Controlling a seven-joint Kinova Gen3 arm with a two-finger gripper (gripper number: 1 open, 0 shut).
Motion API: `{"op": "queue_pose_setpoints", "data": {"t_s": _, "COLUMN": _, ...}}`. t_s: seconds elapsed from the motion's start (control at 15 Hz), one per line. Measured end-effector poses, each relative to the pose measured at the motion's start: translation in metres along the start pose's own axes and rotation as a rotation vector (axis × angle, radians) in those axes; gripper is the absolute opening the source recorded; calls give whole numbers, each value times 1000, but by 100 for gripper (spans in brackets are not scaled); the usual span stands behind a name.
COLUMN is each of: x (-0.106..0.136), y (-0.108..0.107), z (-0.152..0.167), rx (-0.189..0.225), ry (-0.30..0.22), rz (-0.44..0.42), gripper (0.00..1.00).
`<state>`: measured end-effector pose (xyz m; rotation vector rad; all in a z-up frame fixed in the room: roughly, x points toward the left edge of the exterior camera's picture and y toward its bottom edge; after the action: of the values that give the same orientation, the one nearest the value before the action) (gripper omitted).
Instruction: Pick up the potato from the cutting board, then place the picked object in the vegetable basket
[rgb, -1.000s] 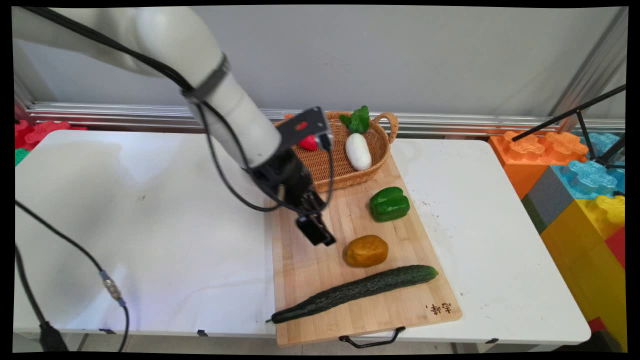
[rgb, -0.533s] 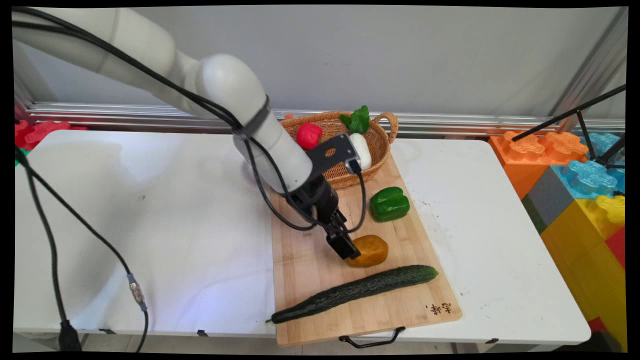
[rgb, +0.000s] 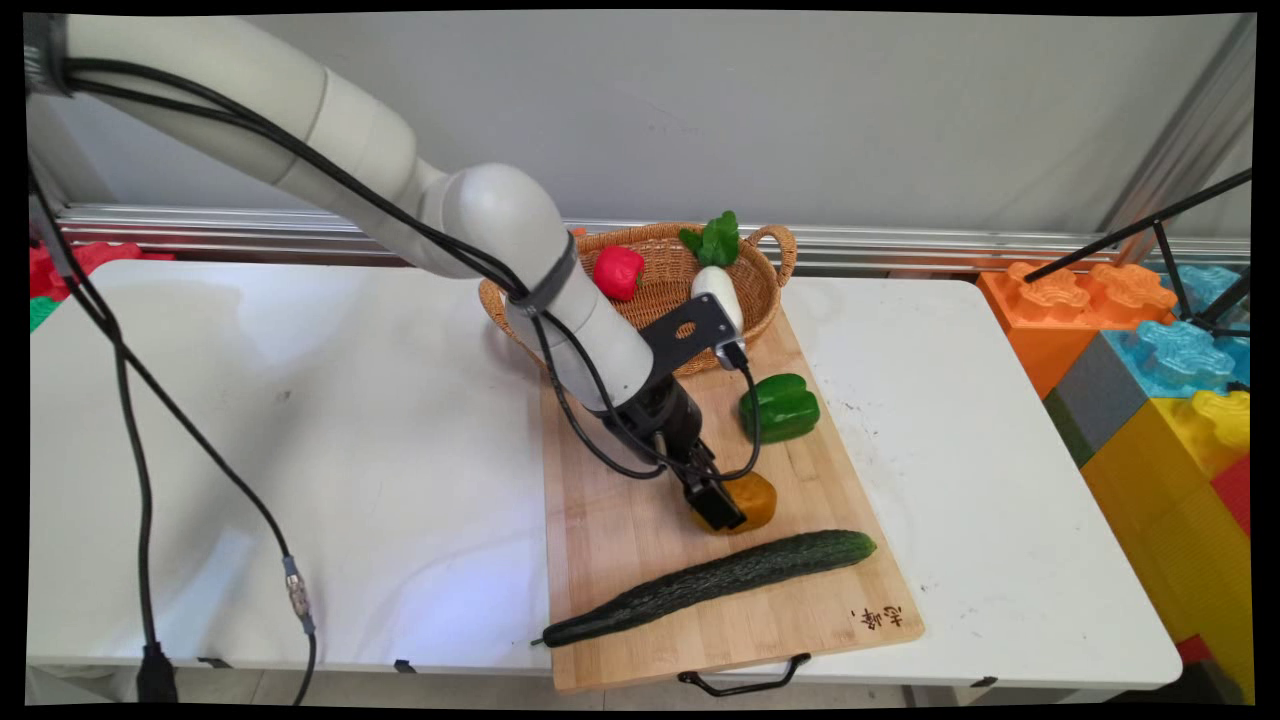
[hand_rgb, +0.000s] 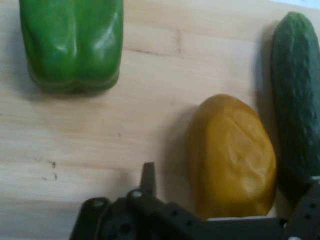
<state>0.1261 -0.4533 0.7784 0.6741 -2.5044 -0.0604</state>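
Gripper (rgb: 718, 505) spread open astride the potato (hand_rgb: 231, 156) on the board (rgb: 620, 560), apparently not yet clamping. Pepper (hand_rgb: 71, 44) beyond; cucumber (hand_rgb: 297, 95) just beside; basket (rgb: 765, 290) behind.

I get bright, even overhead light; soft arm shadow on the tabletop (rgb: 300, 420). Main view sharp, edges bowed. Hand view softer, pepper (hand_rgb: 70, 42) w/ glare streaks.

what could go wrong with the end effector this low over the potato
The end effector sits off-centre over the potato; the round potato could roll toward the cucumber lying right beside it. The dangling cable hangs near the green pepper and might nudge it. The cutting board overhangs the table's near edge; pressing down there might tip it.
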Motion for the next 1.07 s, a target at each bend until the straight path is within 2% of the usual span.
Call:
{"op": "queue_pose_setpoints", "data": {"t_s": 0.07, "x": 0, "y": 0, "z": 3, "rx": 0, "ry": 2, "rz": -3, "gripper": 0}}
{"op": "queue_pose_setpoints", "data": {"t_s": 0.4, "x": 0, "y": 2, "z": 7, "rx": -23, "ry": -3, "rz": -23, "gripper": 0}}
{"op": "queue_pose_setpoints", "data": {"t_s": 0.67, "x": 11, "y": 7, "z": -18, "rx": -31, "ry": 4, "rz": -22, "gripper": 0}}
{"op": "queue_pose_setpoints", "data": {"t_s": 0.87, "x": 25, "y": 12, "z": -47, "rx": -8, "ry": 12, "rz": -8, "gripper": 0}}
{"op": "queue_pose_setpoints", "data": {"t_s": 1.07, "x": 44, "y": 19, "z": -86, "rx": 40, "ry": 19, "rz": 9, "gripper": 0}}
